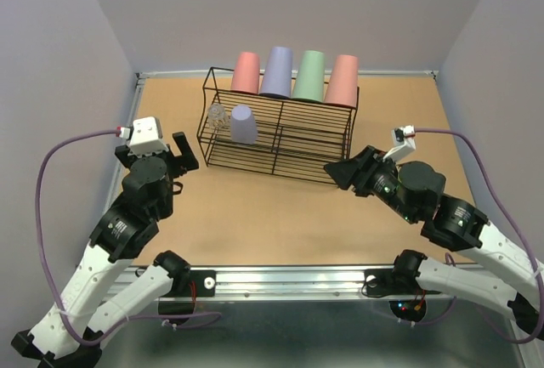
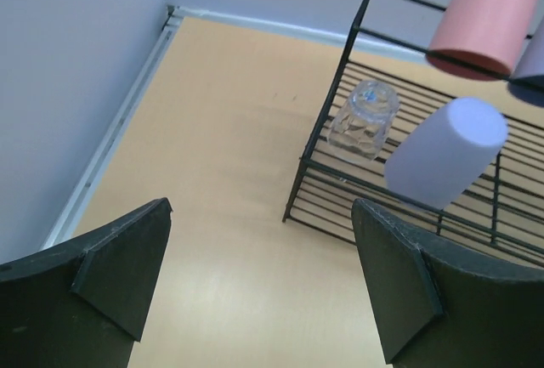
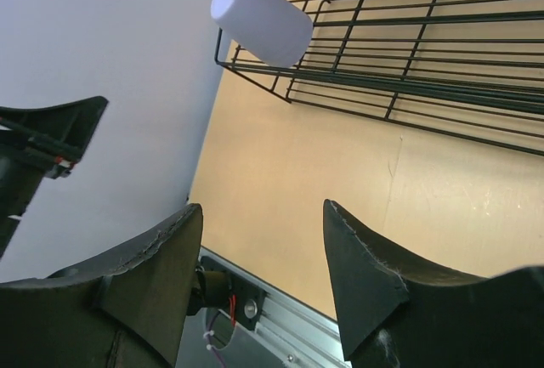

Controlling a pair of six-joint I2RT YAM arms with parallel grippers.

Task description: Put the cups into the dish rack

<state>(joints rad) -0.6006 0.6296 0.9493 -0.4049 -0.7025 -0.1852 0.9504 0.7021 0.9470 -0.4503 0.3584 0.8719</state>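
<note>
The black wire dish rack (image 1: 340,143) stands at the back middle of the table. Four tumblers sit upside down on its upper tier: salmon-pink (image 1: 246,72), lavender (image 1: 277,71), sage green (image 1: 309,76), salmon-pink (image 1: 343,80). A second lavender cup (image 1: 243,124) and the small clear cup (image 1: 218,115) sit on the lower tier at the left end. My left gripper (image 1: 177,150) is open and empty, left of the rack. In the left wrist view the gripper (image 2: 259,206) faces the clear cup (image 2: 364,119) and lavender cup (image 2: 446,151). My right gripper (image 1: 333,169) is open and empty at the rack's front right corner, with nothing between its fingers in its wrist view (image 3: 262,206).
Pale purple walls close the table on the left, back and right. An aluminium rail (image 1: 280,281) runs along the near edge between the arm bases. Purple cables loop off both wrists. Bare tabletop (image 1: 263,215) lies in front of the rack.
</note>
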